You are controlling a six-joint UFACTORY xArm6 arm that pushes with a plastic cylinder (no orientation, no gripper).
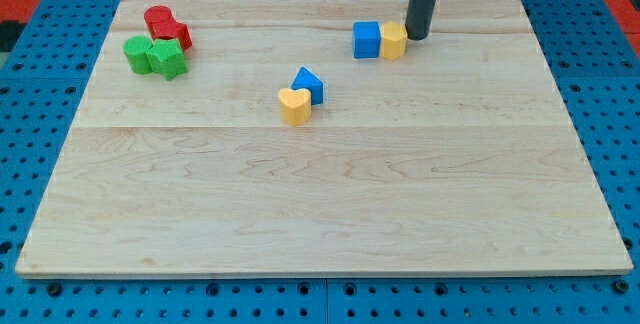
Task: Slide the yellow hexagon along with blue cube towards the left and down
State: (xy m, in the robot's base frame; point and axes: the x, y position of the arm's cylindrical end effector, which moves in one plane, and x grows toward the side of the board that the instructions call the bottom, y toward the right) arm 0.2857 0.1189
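Observation:
The yellow hexagon [394,40] sits near the view's top, right of centre, touching the blue cube [367,40] on its left. My tip [417,36] is at the hexagon's right side, touching or nearly touching it. The dark rod rises from there out of the view's top.
A blue triangular block [309,85] and a yellow heart-shaped block [293,106] sit together near the board's middle. Two red blocks [166,25] and two green blocks [155,56] cluster at the view's upper left. The wooden board [320,214] lies on a blue pegboard.

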